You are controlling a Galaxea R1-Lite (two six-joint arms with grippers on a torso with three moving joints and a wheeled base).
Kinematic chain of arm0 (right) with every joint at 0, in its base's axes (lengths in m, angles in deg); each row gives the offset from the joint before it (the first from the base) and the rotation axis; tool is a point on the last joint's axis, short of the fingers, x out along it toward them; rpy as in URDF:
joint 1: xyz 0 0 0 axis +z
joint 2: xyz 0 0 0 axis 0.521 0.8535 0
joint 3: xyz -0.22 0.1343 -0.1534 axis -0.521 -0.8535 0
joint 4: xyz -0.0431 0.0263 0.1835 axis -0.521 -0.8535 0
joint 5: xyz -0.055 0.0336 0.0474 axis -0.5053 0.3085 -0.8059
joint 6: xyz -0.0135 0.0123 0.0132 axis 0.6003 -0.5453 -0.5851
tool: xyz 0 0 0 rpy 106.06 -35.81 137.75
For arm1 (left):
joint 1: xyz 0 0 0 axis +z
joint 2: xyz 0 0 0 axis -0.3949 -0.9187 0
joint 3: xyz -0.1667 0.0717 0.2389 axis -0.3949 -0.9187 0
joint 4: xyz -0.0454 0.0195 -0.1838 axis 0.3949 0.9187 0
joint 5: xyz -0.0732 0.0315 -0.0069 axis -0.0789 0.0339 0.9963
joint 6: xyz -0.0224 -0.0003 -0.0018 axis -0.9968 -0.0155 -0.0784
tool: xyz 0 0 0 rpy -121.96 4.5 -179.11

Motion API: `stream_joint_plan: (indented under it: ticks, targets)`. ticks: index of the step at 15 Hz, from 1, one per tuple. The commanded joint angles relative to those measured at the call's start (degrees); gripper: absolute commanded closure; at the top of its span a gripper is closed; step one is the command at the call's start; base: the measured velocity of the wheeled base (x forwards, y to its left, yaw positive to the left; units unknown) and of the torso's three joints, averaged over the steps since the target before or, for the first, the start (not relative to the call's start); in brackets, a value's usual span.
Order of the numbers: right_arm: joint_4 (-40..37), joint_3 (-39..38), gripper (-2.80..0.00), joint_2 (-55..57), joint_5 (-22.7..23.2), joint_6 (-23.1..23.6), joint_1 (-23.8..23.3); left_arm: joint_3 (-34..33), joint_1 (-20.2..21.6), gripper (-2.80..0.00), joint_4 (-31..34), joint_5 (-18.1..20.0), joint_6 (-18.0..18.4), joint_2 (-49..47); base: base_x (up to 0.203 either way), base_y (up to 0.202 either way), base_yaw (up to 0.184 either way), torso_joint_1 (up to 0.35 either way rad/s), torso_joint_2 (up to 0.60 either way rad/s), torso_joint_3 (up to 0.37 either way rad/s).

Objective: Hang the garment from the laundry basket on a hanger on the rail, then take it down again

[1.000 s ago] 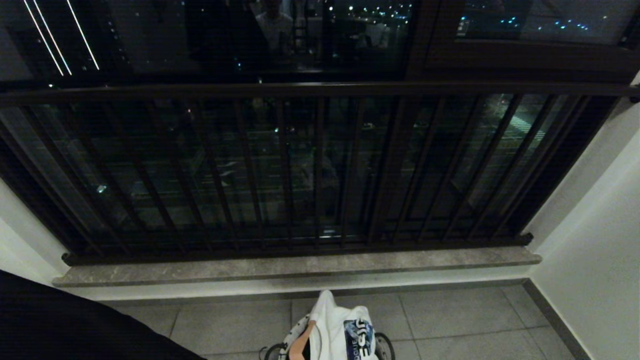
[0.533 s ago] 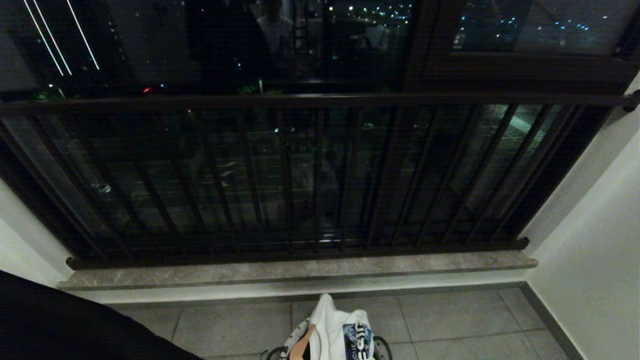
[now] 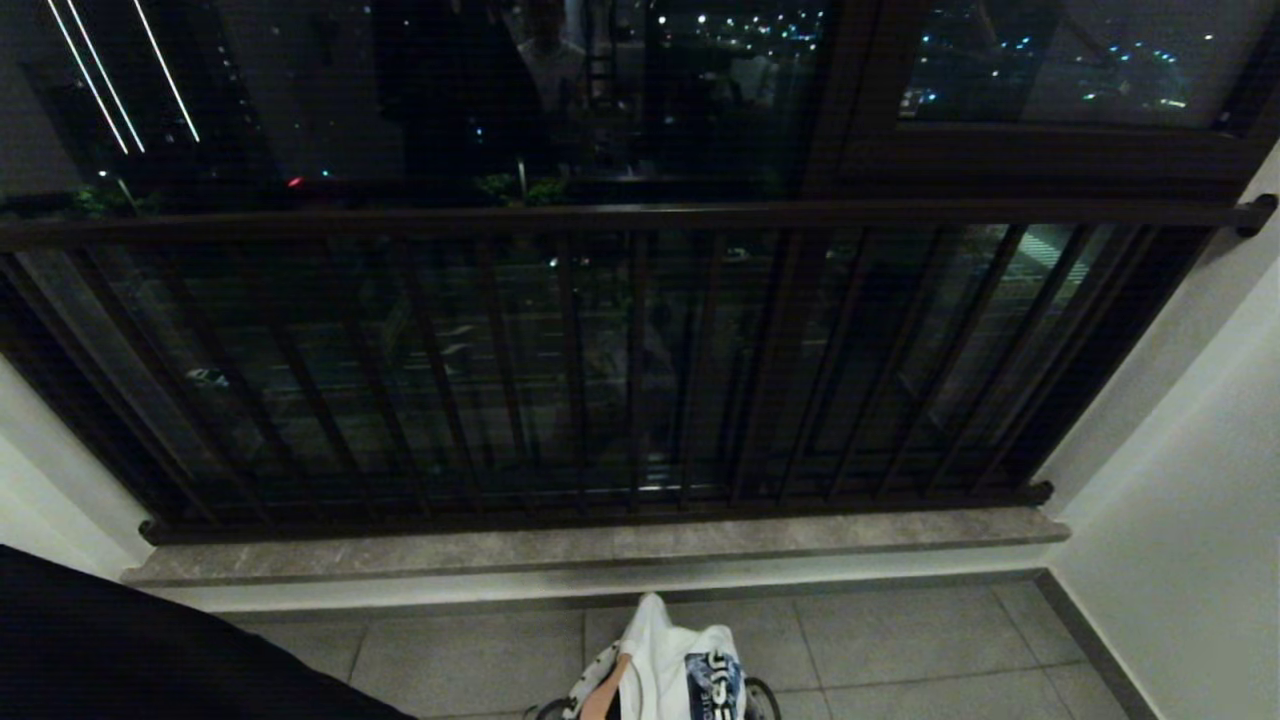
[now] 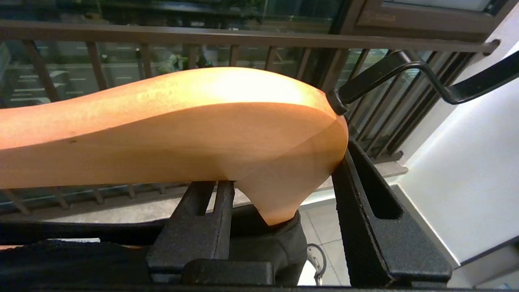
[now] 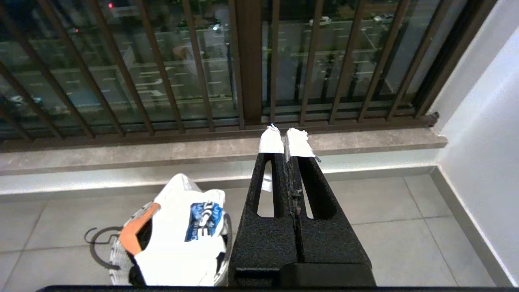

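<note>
My left gripper (image 4: pixel 279 178) is shut on a pale wooden hanger (image 4: pixel 170 125) near its neck, and the hanger's black hook (image 4: pixel 405 71) points toward the rail (image 4: pixel 243 38). Black garment cloth (image 4: pixel 267 247) hangs under the hanger's neck and fills the head view's lower left corner (image 3: pixel 150 650). The rail (image 3: pixel 640 215) is the dark top bar of the balcony bars. On the floor tiles below stands the laundry basket (image 5: pixel 228 231), holding a white garment with a blue print (image 5: pixel 182 231). My right gripper (image 5: pixel 286 142) is shut and empty, beside the basket and above the floor.
A grey stone sill (image 3: pixel 600 550) runs under the bars. A white wall (image 3: pixel 1180 480) closes the right side. An orange wooden piece (image 5: pixel 136 233) pokes out of the basket. Dark window glass reflects a person (image 3: pixel 545 60).
The whole head picture has slid downward, so the camera has moved. The basket sits lower at the picture's edge and the rail lower in the picture. Nothing else has shifted.
</note>
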State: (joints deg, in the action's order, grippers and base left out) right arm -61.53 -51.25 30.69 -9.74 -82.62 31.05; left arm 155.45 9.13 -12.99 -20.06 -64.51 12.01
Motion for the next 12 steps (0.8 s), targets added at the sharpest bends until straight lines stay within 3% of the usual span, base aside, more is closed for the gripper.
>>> stream_joint_plan:
  ticks: [1, 5, 8, 10, 12]
  targets:
    - [0.02, 0.0, 0.0, -0.01, -0.01, -0.01, 0.0, 0.05, -0.02, 0.0, 0.19, 0.05, -0.08, -0.67, 0.0, 0.0, 0.0, 0.0, 0.0, 0.0]
    - [0.02, 0.0, 0.0, -0.01, -0.01, -0.01, 0.0, 1.28, -0.11, 0.0, 0.19, 2.83, -0.25, -2.07, 0.0, 0.0, 0.0, 0.0, 0.0, 0.0]
    - [0.02, 0.0, 0.0, -0.01, -0.01, -0.01, 0.0, 1.93, -0.11, 0.0, 0.16, 8.44, -0.53, -3.36, 0.0, 0.0, 0.0, 0.0, 0.0, 0.0]
    - [0.02, 0.0, 0.0, -0.01, -0.01, -0.01, 0.0, 1.81, -0.18, 0.0, 0.11, 14.3, -1.01, -3.89, 0.0, 0.0, 0.0, 0.0, 0.0, 0.0]
    - [0.02, 0.0, 0.0, -0.01, -0.01, -0.01, 0.0, 2.77, -0.25, 0.0, 0.1, 16.77, -1.39, -5.69, 0.0, 0.0, 0.0, 0.0, 0.0, 0.0]
